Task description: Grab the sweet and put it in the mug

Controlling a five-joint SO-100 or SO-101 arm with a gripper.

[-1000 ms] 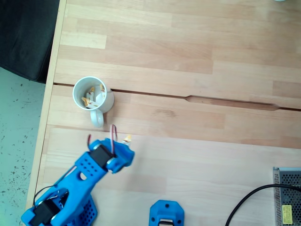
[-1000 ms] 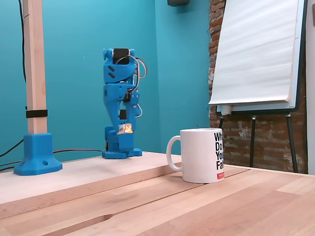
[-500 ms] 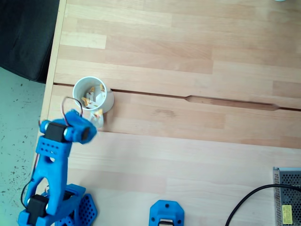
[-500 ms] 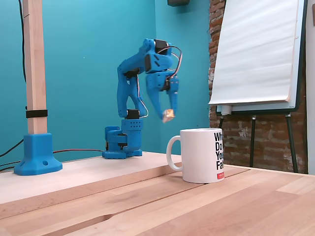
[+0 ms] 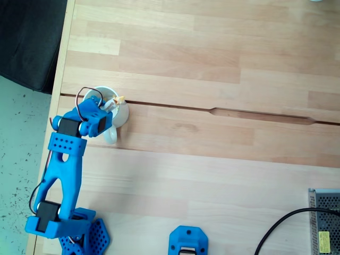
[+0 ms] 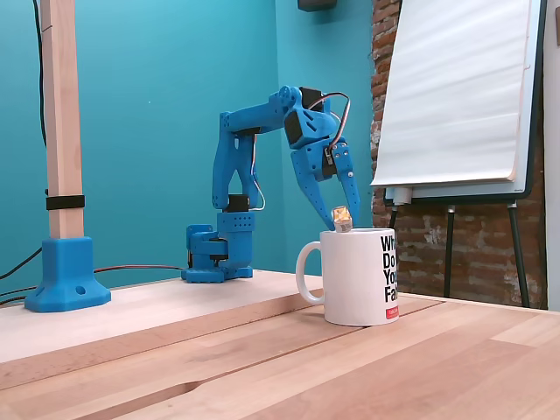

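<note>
Sweet [image 6: 342, 217] first: it is pinched between the tips of the gripper [image 6: 343, 219], whose fingers are clamped together on it, and it hangs just above the rim of the mug [image 6: 359, 276]. That placement looks deliberate, since letting go from there should drop it straight inside. From above, the gripper [image 5: 113, 103] reaches over the mug [image 5: 121, 114], with the sweet [image 5: 119, 99] showing near the rim's right edge in that view, so the drop point may be rather close to the wall. One blue arm [image 5: 65, 170], one mug and one held sweet can be counted; whether other sweets lie inside the mug cannot be told, as the arm hides its mouth.
</note>
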